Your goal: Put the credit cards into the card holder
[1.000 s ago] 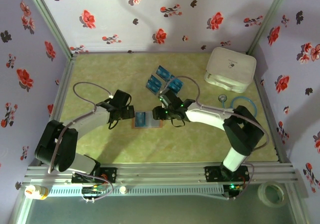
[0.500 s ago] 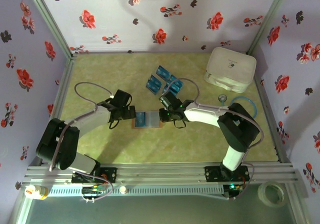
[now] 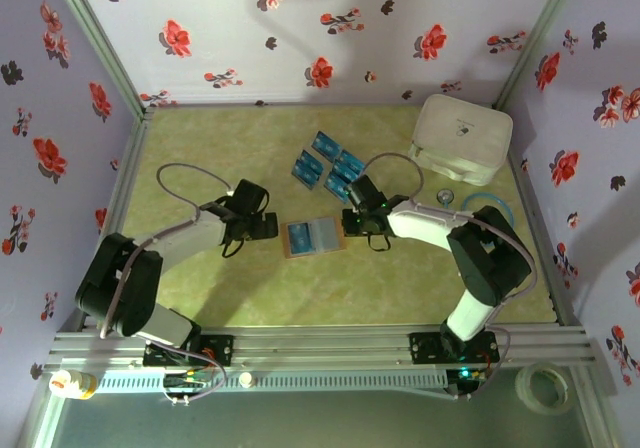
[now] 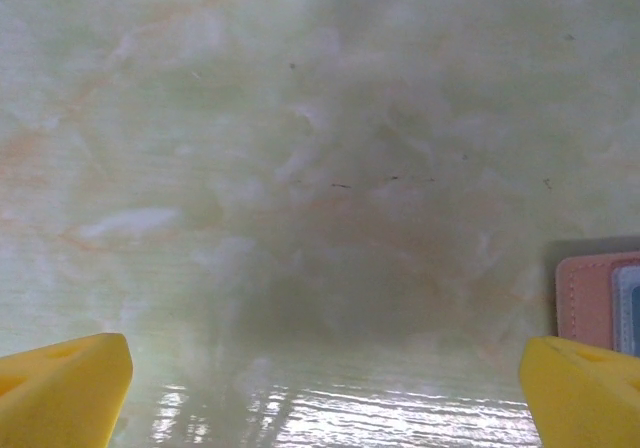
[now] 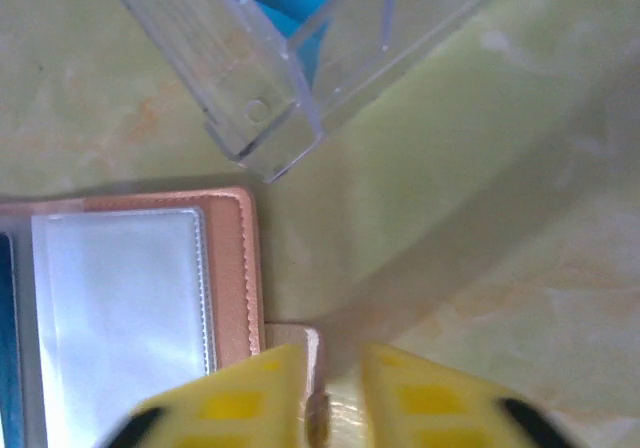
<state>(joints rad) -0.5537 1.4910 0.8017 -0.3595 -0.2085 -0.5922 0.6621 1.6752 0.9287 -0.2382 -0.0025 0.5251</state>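
The card holder [image 3: 315,236] lies open and flat on the bench [image 3: 200,148], near its middle, between the two claws. One blue card [image 3: 298,236] sits in its left half. The rest of the credit cards [image 3: 330,161] lie in a loose cluster just beyond it, toward the far side. A white rounded box [image 3: 462,138] sits well apart in the far right corner.

The left claw [image 3: 268,227] is low over the bench just left of the holder. Its yellow fingers [image 4: 60,388] are spread wide and nothing is between them.

The right claw [image 3: 352,221] is at the holder's right edge with its fingers drawn close together. The wrist view shows the holder's small tan tab [image 5: 305,353] in the narrow gap. I cannot tell whether the claw is pinching it. A clear plastic card case [image 5: 260,78] lies just beyond the holder's corner.
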